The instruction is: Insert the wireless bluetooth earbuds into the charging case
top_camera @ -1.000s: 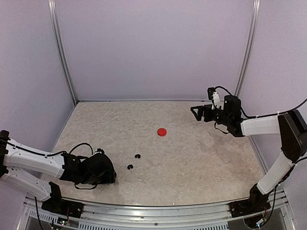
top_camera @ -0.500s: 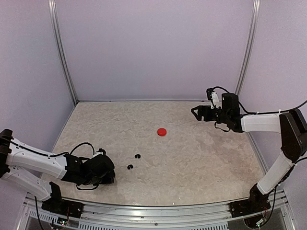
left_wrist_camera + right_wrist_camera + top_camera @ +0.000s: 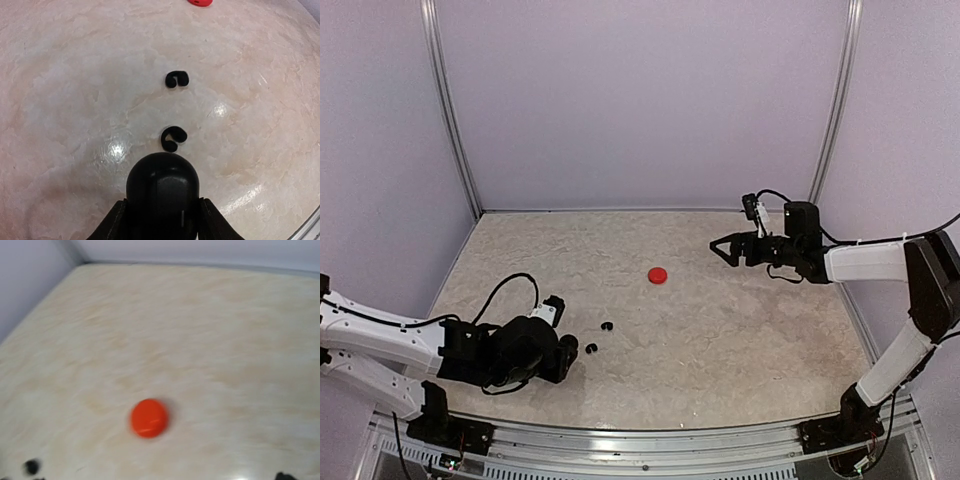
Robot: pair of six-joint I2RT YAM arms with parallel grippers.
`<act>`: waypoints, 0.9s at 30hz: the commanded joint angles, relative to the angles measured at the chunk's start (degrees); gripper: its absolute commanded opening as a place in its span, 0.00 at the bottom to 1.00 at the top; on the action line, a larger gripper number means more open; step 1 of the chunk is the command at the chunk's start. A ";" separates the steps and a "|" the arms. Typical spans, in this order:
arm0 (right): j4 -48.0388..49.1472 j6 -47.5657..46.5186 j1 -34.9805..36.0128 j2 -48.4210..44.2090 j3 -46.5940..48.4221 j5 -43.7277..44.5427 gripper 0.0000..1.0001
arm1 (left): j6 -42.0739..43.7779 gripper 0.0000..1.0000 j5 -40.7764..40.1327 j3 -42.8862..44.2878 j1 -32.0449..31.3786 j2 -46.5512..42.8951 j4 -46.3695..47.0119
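I am watching the left gripper [image 3: 566, 354] swinging out of the table's [image 3: 740, 340] 7 o'clock corner, where it was a second ago, and pulling up just short of the two black buds. Its jaws are narrowing as it travels. In the left wrist view they are pressing both flanks of the black case [image 3: 161, 187], so I am reading that as a grip on the case rather than an empty pinch. I am taking this to mean the case is being carried to the buds, though I cannot tell whether its lid is open. The nearer black earbud [image 3: 174, 138] is lying loose on the table at 12 o'clock from the held case, just beyond its rim and apparently not touching it. The farther black earbud [image 3: 177, 79] is lying along the same 12 o'clock line, well apart. Neither is seated yet. Meanwhile the right gripper [image 3: 722, 249] is dipping and turning toward the middle with its jaws spread wide and nothing between them. The red case [image 3: 659, 274] is sitting at its 8 o'clock in the overhead view, near but untouched. I am seeing no red buds.
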 commanded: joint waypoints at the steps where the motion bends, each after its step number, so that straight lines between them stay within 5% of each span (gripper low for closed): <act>1: -1.05 -1.34 -0.59 0.63 1.30 -15.68 0.99 | 19.10 0.42 -4.20 3.55 -1.21 -3.37 8.59; 6: -6.30 -1.75 1.73 -0.41 2.19 -22.48 0.99 | 37.53 0.43 -4.53 4.03 -4.37 -6.67 17.84; 12: -11.78 -1.24 12.42 -2.74 3.25 -22.44 0.90 | 52.01 0.42 -1.82 5.37 -5.98 -6.51 23.86; 18: -9.69 3.48 22.35 -2.11 4.47 -21.37 0.78 | 58.13 0.42 -1.31 7.83 -6.46 -2.59 27.40; 27: -6.13 7.40 28.23 0.09 6.87 -18.17 0.67 | 61.01 0.42 -3.47 10.10 -7.97 3.41 31.82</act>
